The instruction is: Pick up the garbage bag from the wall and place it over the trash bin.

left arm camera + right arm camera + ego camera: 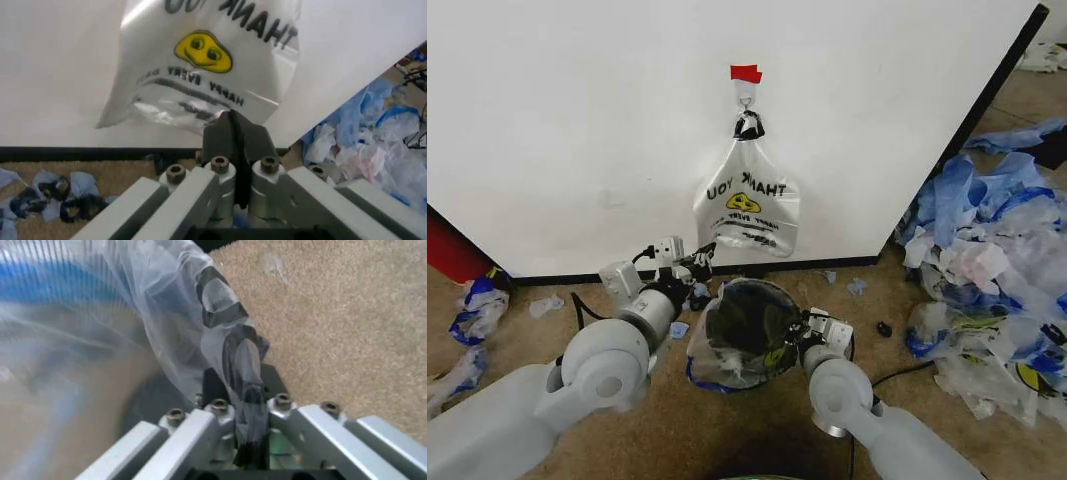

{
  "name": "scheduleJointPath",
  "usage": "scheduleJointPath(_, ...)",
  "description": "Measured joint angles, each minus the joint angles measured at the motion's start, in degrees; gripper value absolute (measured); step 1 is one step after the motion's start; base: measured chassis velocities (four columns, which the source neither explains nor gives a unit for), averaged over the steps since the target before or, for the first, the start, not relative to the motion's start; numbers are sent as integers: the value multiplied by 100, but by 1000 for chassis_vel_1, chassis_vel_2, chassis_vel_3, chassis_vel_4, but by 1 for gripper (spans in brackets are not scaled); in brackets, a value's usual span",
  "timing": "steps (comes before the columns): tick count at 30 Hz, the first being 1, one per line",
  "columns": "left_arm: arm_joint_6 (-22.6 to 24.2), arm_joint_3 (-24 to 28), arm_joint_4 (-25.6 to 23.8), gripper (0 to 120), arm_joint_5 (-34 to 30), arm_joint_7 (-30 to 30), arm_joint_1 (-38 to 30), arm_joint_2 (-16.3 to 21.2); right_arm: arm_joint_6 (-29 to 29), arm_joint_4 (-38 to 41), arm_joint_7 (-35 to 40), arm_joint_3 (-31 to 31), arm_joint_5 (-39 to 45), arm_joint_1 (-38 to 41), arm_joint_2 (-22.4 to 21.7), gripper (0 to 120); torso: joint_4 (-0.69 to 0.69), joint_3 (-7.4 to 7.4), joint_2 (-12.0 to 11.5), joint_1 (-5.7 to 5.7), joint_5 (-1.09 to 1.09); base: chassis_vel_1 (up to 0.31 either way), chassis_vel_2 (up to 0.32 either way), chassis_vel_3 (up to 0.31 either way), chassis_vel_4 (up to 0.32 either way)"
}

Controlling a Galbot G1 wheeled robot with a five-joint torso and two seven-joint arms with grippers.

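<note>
Brown carpet floor [757, 440]; heaped blue-and-white plastic scraps [987, 290] at right.

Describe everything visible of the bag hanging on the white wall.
The garbage bag is thin, clear-white plastic with mirrored black "THANK YOU" print, a yellow smiley and smaller lettering below. Its dark knotted top hangs from a small hook under red tape on the wall. It hangs limp above the floor, untouched by either gripper.

On the hanging bag [747, 205] I can read "THANK YOU" in black letters, mirrored in my head view. Below the yellow smiley [203, 51], the left wrist view gives me a smaller black line, "HAPPY EVERY DAY". A still smaller line under it I cannot read.
</note>
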Motion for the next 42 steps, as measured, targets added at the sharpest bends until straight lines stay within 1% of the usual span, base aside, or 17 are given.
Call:
scheduleJointPath(4,-1,79,0,0,3,-1,-37,0,-105,161,-4,71,23,-87,-143,22,1,2,-2,1,5,0,0,0,0)
scheduleJointPath(5,-1,79,0,0,3,-1,-37,0,-105,161,-4,71,23,-87,-143,22,1,2,-2,1,5,0,0,0,0)
scheduleJointPath(7,-1,109,-3,0,4,-9,-38,-3,-120,208,-4,103,40,-109,-190,28,1,3,-3,2,4,0,0,0,0)
scheduleJointPath(12,-3,166,-56,0,26,-30,-18,7,-130,415,-64,284,143,-159,-351,51,0,3,-3,2,3,0,0,0,0)
scheduleJointPath(13,-3,166,-56,0,26,-30,-18,7,-130,415,-64,284,143,-159,-351,51,0,3,-3,2,3,0,0,0,0)
scheduleJointPath(17,-9,169,-61,0,77,-46,28,2,-124,531,-166,409,280,-158,-427,66,-1,2,-3,2,1,0,0,0,0)
scheduleJointPath(21,-12,98,-114,0,136,-61,158,23,-159,618,-171,439,408,-160,-477,86,-1,2,-3,2,0,0,0,0,0)
scheduleJointPath(23,-12,55,-135,0,146,-63,204,32,-174,630,-154,439,414,-172,-480,87,-1,2,-3,2,0,0,0,0,0)
scheduleJointPath(24,-12,16,-149,0,151,-65,241,41,-188,640,-142,437,413,-192,-489,93,0,2,-3,2,0,0,0,0,0)
scheduleJointPath(25,-12,-19,-161,0,159,-66,275,51,-200,652,-133,436,402,-217,-502,97,0,1,-3,1,0,0,0,0,0)
scheduleJointPath(28,-12,-88,-192,0,199,-68,359,81,-242,704,-116,436,372,-321,-560,100,-1,1,-3,1,1,0,0,0,0)
scheduleJointPath(37,-10,-115,-161,0,270,-61,514,36,-283,788,-338,553,298,-542,-773,100,-1,1,-3,1,1,0,0,0,0)
scheduleJointPath(42,-10,-45,3,0,345,-37,624,-80,-186,776,-835,714,275,-667,-899,100,-1,1,-3,1,0,0,0,0,0)
